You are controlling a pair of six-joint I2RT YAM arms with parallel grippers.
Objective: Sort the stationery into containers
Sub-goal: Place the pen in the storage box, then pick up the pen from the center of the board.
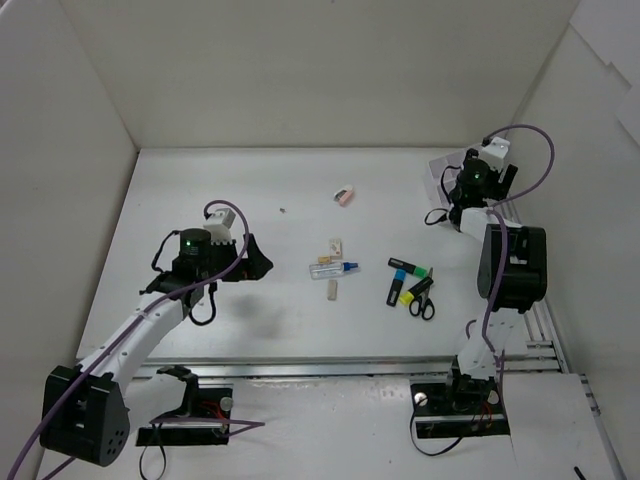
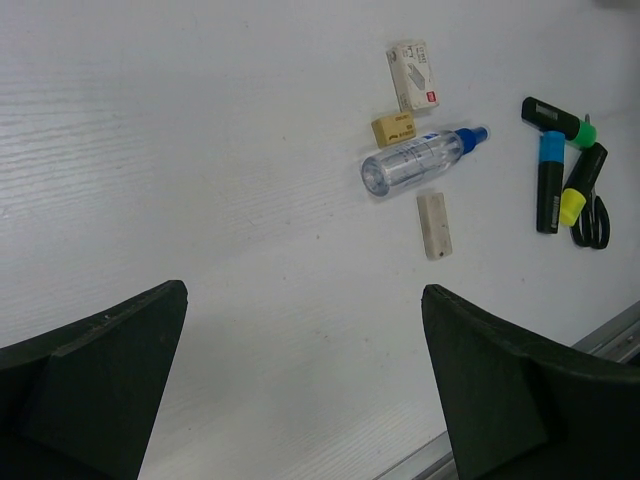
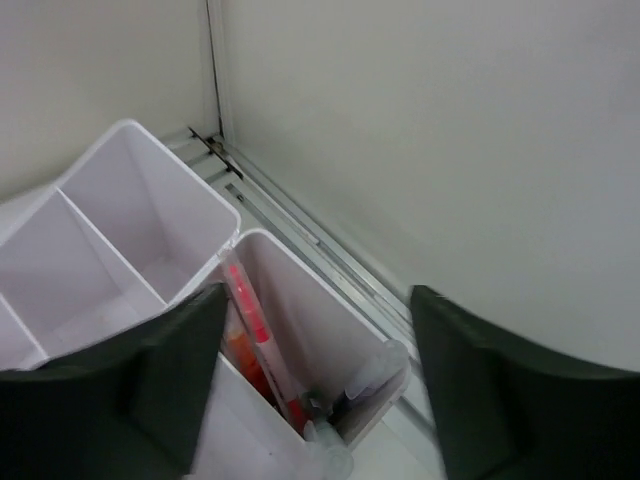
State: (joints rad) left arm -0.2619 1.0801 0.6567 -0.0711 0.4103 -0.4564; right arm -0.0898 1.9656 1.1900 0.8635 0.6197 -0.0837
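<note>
The stationery lies mid-table: a clear blue-capped tube [image 1: 335, 269] [image 2: 420, 160], a beige eraser [image 1: 333, 290] [image 2: 435, 225], a yellowish eraser [image 2: 393, 128], a small white box [image 2: 414, 75] and a pink eraser [image 1: 343, 195]. To their right are markers with green [image 2: 558, 120], blue [image 2: 549, 180] and yellow [image 2: 580, 185] caps, and black scissors [image 1: 423, 302] [image 2: 595, 215]. My left gripper [image 1: 257, 262] [image 2: 303, 300] is open and empty over bare table, left of the tube. My right gripper [image 1: 452, 190] [image 3: 318, 292] is open and empty above the white organiser box [image 1: 441, 168] [image 3: 150, 190]. One compartment there holds red pens [image 3: 250, 315].
White walls enclose the table on the left, back and right. A metal rail [image 1: 350, 368] runs along the near edge. The organiser stands in the far right corner, close to the wall [image 3: 420, 130].
</note>
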